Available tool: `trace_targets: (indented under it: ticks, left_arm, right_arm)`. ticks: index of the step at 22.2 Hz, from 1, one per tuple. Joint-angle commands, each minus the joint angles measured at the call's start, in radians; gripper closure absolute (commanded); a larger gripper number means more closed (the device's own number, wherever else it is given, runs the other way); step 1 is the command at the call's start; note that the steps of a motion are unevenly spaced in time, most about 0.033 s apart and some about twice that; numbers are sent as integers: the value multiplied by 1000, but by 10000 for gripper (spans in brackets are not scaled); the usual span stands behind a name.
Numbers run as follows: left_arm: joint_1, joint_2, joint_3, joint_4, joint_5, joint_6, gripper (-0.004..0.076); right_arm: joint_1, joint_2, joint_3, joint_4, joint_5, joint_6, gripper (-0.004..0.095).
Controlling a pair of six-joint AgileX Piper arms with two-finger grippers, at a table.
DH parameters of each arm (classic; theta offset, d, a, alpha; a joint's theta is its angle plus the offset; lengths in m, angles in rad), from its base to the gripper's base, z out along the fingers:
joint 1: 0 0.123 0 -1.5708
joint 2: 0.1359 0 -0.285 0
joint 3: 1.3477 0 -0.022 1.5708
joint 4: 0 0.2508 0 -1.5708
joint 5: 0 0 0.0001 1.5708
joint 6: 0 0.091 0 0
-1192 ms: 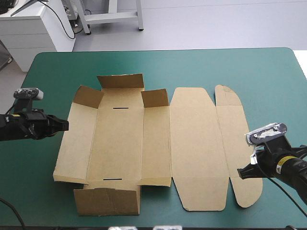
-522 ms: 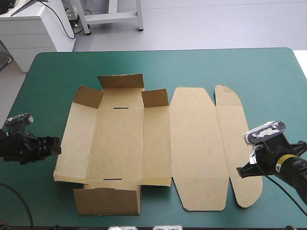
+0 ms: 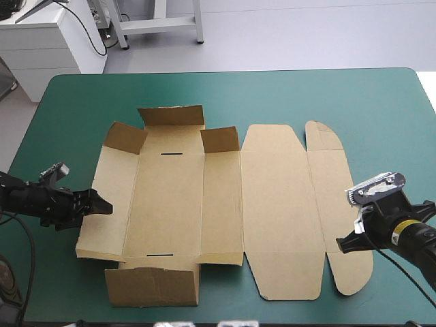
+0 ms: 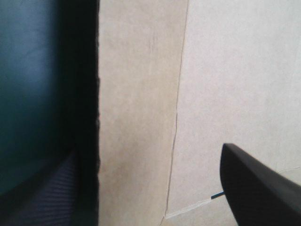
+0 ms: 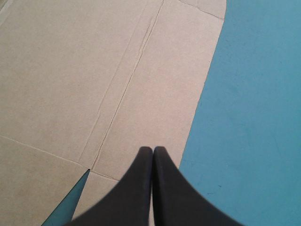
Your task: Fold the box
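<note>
High view: box (image 3: pixel 204 204) laid open on the cover (image 3: pixel 340 95)

The box lies spread out, with only its end flaps raised. At its left edge the left gripper (image 3: pixel 102 206) gapes wide and holds nothing, one finger over the board and the other beyond the edge. The right gripper (image 3: pixel 344 244), fingers pressed together and empty, points over the rounded right flap.

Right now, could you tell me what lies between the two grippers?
Only the box, mostly flat: the high view shows the left gripper at its left edge and the right gripper over its right flap.
</note>
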Motion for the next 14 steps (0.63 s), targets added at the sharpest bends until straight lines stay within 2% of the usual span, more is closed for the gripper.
trace_targets:
  ticks: [1, 6, 11, 14]
  left_arm:
    - [3, 7, -22, -66, 94, 17, 149]
    - [-1, 9, -22, -72, 94, 5, 156]
    - [-107, 9, -22, -69, 94, -15, 216]
    - [-137, 9, -22, -66, 94, -40, 216]
  right_arm:
    - [-9, -5, -25, -21, -57, -9, 929]
    - [-9, -5, -25, -18, -55, -9, 929]
    - [-9, -5, -25, -18, -51, -9, 929]
    - [-9, -5, -25, -18, -51, -9, 929]
